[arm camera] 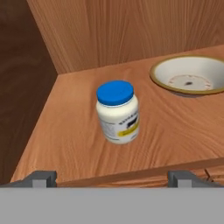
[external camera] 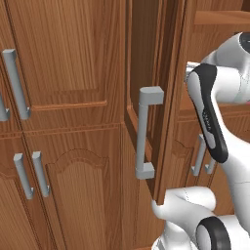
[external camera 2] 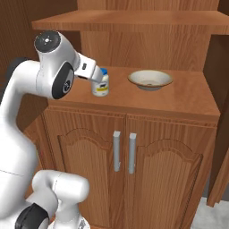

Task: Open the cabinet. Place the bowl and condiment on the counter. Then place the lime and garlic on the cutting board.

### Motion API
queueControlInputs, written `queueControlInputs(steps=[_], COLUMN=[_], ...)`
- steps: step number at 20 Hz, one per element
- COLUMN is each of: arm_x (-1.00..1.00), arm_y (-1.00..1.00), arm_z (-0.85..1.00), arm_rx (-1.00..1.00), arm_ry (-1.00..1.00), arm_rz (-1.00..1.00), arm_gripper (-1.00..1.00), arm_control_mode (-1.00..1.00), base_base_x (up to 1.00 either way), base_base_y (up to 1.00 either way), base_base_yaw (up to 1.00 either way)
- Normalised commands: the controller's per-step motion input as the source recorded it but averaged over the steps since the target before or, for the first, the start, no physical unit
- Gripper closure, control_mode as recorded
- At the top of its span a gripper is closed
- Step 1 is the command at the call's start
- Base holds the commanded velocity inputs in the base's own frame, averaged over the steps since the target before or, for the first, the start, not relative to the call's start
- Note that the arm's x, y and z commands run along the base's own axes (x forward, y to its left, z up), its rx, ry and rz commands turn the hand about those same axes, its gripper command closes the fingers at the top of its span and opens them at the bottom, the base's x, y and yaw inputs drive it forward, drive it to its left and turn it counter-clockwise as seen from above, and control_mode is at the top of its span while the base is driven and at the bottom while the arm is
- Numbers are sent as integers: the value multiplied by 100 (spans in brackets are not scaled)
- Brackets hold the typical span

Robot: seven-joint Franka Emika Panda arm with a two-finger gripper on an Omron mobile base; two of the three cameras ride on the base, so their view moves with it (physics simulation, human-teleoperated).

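The wooden shelf (arm camera: 65, 144) inside the open cabinet (external camera 2: 134, 18) carries two things. The condiment (arm camera: 117, 112) stands upright straight ahead of the gripper (arm camera: 112, 178), just beyond its fingertips. The bowl (arm camera: 189, 75) sits farther in, ahead and to the gripper's right, apart from the jar.

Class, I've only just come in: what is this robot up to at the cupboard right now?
The cabinet door stands open, and the robot's arm reaches toward its wooden ledge. The open gripper faces the condiment, a pale jar with a blue lid, with its finger tips apart and short of the jar, holding nothing. The bowl sits upright on the same ledge, to the jar's right and apart from it. Neither has been lifted yet.
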Motion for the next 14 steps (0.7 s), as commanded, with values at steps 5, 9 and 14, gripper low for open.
queueControlInputs(steps=[5,9,14], arm_x=[36,39,21], arm_y=[0,0,0], arm_z=[-17,-21,-9], arm_rx=[-2,-1,0], arm_ry=[0,1,0], arm_rz=[0,0,0], arm_gripper=[-100,-100,-100], arm_control_mode=[-100,-100,-100], base_base_x=[0,0,0], base_base_y=[0,0,0], base_base_yaw=[0,0,0])
